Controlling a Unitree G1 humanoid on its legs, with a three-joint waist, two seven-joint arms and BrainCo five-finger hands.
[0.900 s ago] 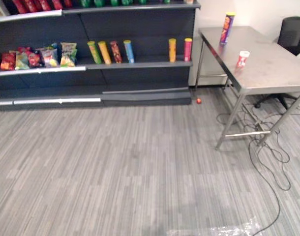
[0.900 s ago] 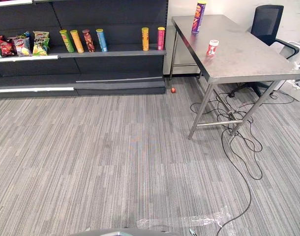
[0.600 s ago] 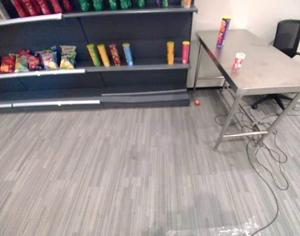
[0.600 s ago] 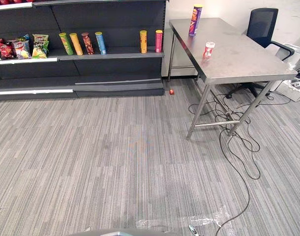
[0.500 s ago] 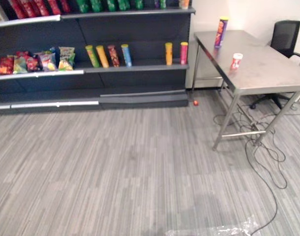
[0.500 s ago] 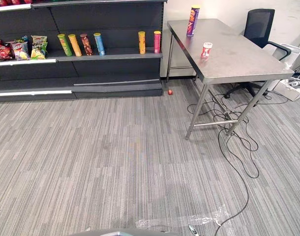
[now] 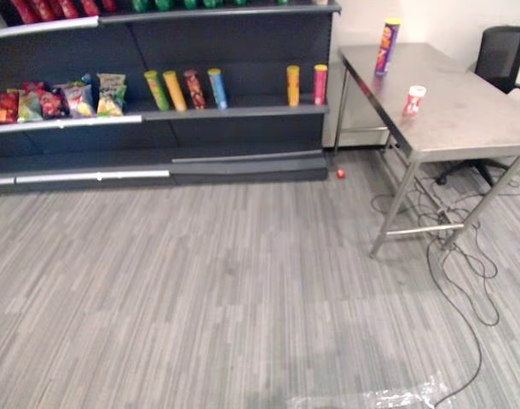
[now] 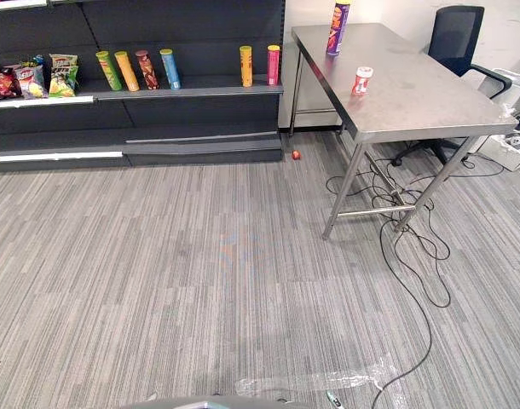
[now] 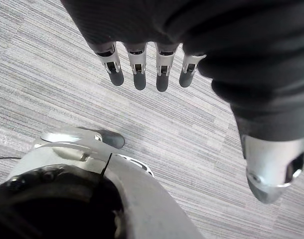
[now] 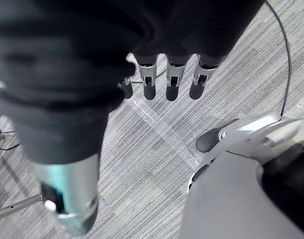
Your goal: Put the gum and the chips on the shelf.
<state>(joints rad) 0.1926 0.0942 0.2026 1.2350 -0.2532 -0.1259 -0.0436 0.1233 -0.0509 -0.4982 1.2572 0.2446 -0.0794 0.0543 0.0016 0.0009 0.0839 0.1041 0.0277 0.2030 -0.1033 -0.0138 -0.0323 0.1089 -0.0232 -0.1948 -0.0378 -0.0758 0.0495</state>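
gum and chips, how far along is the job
Nothing looks done: the chips can and the gum tub stand on the steel table. Nothing is in hand: the left hand and the right hand hang open, empty. Remaining: pick both up and carry them to the shelf.

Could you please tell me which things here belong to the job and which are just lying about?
Job: purple chips can and gum tub, both on the steel table; the dark shelf.
Lying about: office chair, small red ball on the floor, shelved snack bags.
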